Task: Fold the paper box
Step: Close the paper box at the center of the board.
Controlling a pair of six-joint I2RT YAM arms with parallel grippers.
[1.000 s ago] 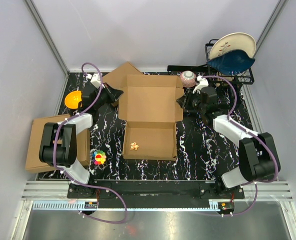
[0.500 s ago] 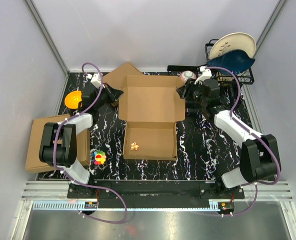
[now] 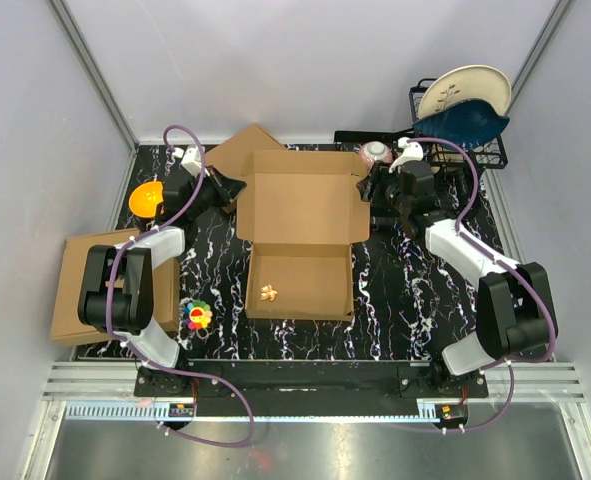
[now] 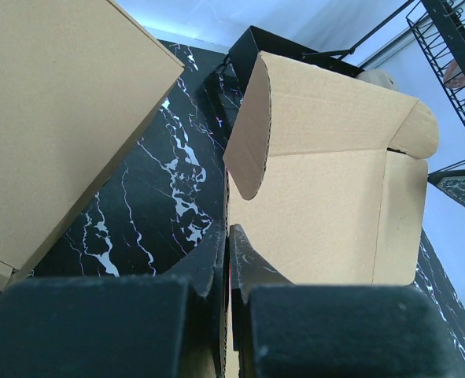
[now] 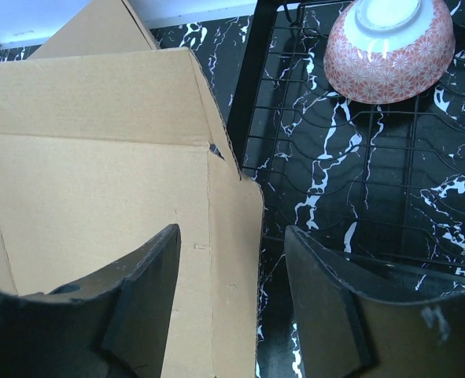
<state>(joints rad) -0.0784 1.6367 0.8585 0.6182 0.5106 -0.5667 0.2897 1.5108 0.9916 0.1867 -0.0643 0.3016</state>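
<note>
Brown paper box (image 3: 300, 235) lies open on the tabletop (image 3: 395, 290), long axis running away from the robot, left edge pinched in the left end effector (image 4: 226, 252), right flap (image 5: 236, 228) straddled by the spread right end effector (image 5: 232, 287).

The paper box (image 3: 300, 235) is a brown corrugated die-cut mailer that lies open in the middle of the worktop (image 3: 395, 300). Its shallow tray, walls already up, sits toward 6 o'clock. The wide lid panel opens toward 12 o'clock, with rounded side flaps turned up at 9 and 3 o'clock.
</note>
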